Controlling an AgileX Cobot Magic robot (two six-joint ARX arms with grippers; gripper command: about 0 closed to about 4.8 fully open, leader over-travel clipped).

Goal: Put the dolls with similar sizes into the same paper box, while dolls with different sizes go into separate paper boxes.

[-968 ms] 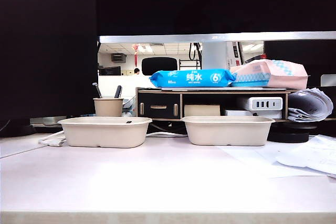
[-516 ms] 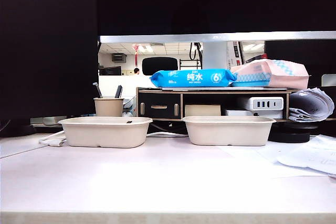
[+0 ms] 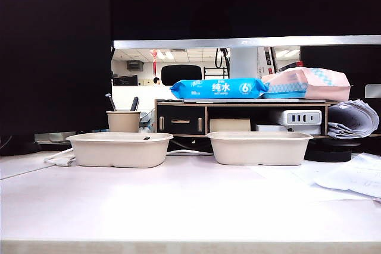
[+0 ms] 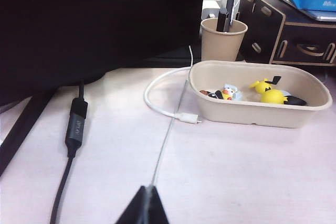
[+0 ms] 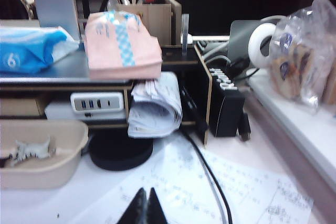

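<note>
Two beige paper boxes are seen side by side on the white table (image 3: 190, 200) in the exterior view, the left paper box (image 3: 119, 149) and the right paper box (image 3: 259, 147), but only their outer walls are shown there; what lies inside is hidden, and neither arm is in that view. The contents are given by the wrist views alone.

In the left wrist view the left paper box (image 4: 257, 109) is looked into from above: a yellow-and-black doll (image 4: 273, 94) lies toward its right end, and a small pale-blue doll with an orange beak (image 4: 229, 92) lies just beside a dark doll (image 4: 211, 94) toward the left end. A paper cup with pens (image 4: 222, 39) stands just behind this box, and a white cable (image 4: 163, 106) curls on the table at its left. The left gripper (image 4: 147, 207) is seen at the near edge with its jaws pressed together and nothing held, well apart from the box, which lies farther away and to the right of it.

In the right wrist view a corner of the right paper box (image 5: 44, 156) is shown with a tiny white-grey doll (image 5: 31, 150) inside. The right gripper (image 5: 145, 208) is closed and empty over printed sheets (image 5: 220, 192), the box lying well to its left and farther off
</note>
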